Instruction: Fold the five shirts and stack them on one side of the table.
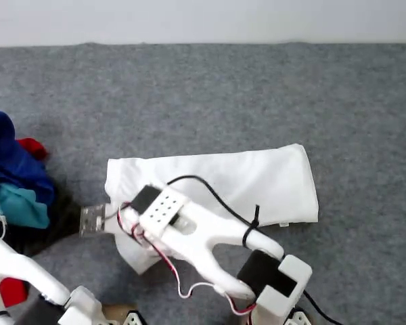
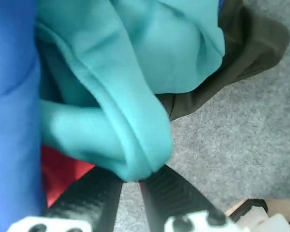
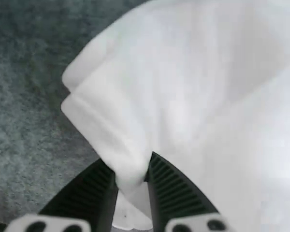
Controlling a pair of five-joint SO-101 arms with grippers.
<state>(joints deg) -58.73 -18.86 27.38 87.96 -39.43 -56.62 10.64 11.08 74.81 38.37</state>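
Right end effector (image 3: 133,180) was seen nearly closed, with a thick fold of the white shirt (image 3: 198,82) pinched between its jaws. The left end effector (image 2: 135,182) was likewise drawn together on a rolled edge of the teal shirt (image 2: 135,58).

The white shirt lay partly folded in the middle of the worktop (image 1: 257,88). The teal shirt was bundled in a heap at the left side with a blue shirt (image 2: 9,96), a red shirt (image 2: 63,176) and a dark shirt (image 2: 251,43).

A slip was judged likely at the white fold, because only its bunched rim was gripped. If it were pulled sideways, the layers already laid over could be dragged open. At the heap, the tangled neighbours could be hauled along with the teal cloth.

The right arm (image 1: 210,237) was stretched from the near edge across the shirt's near-left corner. The left arm (image 1: 27,271) was held low beside the heap.
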